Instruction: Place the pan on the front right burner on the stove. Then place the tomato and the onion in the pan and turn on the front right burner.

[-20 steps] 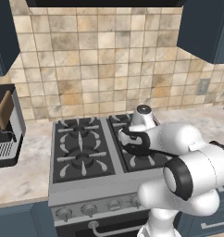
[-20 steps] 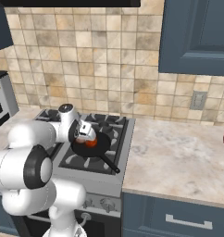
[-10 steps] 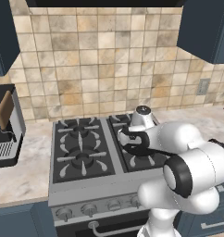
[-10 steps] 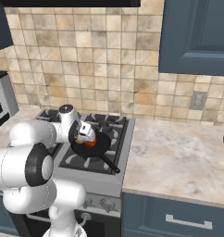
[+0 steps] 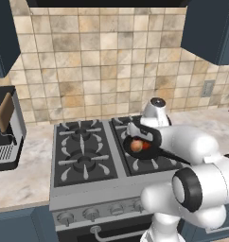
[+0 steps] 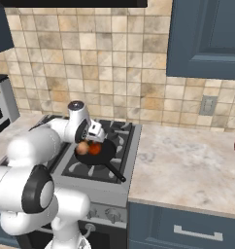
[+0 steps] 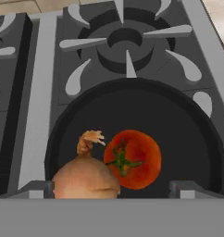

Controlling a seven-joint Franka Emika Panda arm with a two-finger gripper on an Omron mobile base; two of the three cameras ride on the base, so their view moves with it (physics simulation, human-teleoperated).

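Onion [image 7: 86,178] and tomato [image 7: 132,158] are seen side by side in the pan [image 7: 178,120] on the front right burner. Gripper [image 7: 111,189] is spread, nothing held. Knob turn is judged next.

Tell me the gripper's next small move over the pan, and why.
Probably lift the gripper straight up and away, then head for the burner knob. The onion and tomato both lie in the pan side by side, and the gripper stands open with nothing held. The pan sits on the stove, so only turning on the burner seems left.
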